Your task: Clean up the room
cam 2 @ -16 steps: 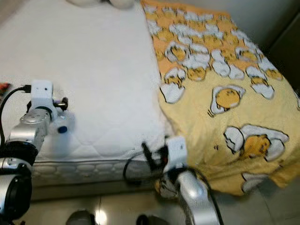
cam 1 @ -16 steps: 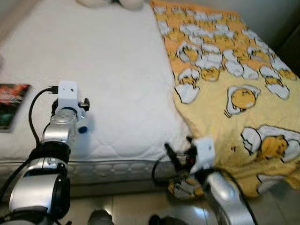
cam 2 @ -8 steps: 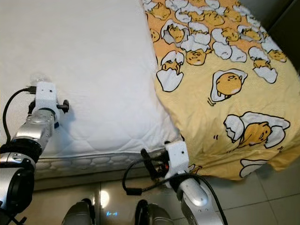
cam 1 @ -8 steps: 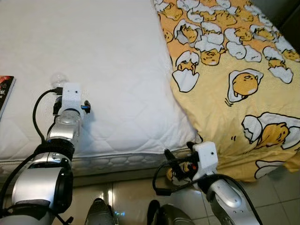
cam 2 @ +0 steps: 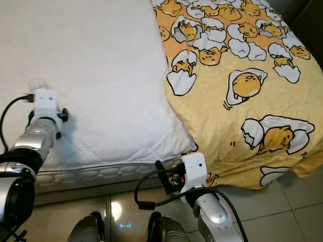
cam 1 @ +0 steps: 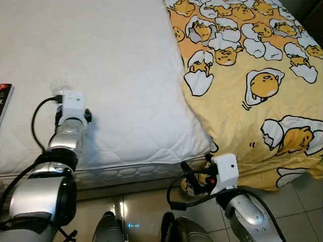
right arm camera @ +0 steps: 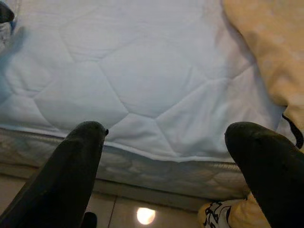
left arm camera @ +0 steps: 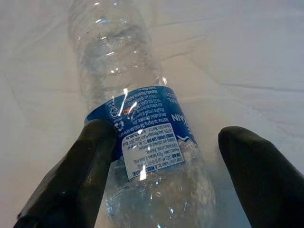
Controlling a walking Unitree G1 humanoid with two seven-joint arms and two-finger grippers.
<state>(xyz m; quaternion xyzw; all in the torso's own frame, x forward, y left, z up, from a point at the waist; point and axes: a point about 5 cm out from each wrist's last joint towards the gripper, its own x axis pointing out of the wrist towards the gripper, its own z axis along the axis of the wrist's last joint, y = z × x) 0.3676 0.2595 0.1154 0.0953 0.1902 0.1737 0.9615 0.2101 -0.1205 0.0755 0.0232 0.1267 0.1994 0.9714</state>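
Note:
A clear plastic bottle with a blue label lies on the white mattress, its far end poking out past my left wrist. My left gripper is open around the bottle. One finger touches the label, and the other stands a little clear of it. My right gripper is open and holds nothing. It hangs low at the bed's front edge, facing the mattress side beside the blanket's hanging hem.
A yellow blanket printed with cartoon eggs covers the right half of the bed and droops over its corner. A dark book lies at the mattress's left edge. Glossy tiled floor runs below the bed, with my feet on it.
The camera has tilted down toward the bed's front edge. My right gripper has stayed low by the blanket's hem at the mattress edge. The left gripper stays at the bottle.

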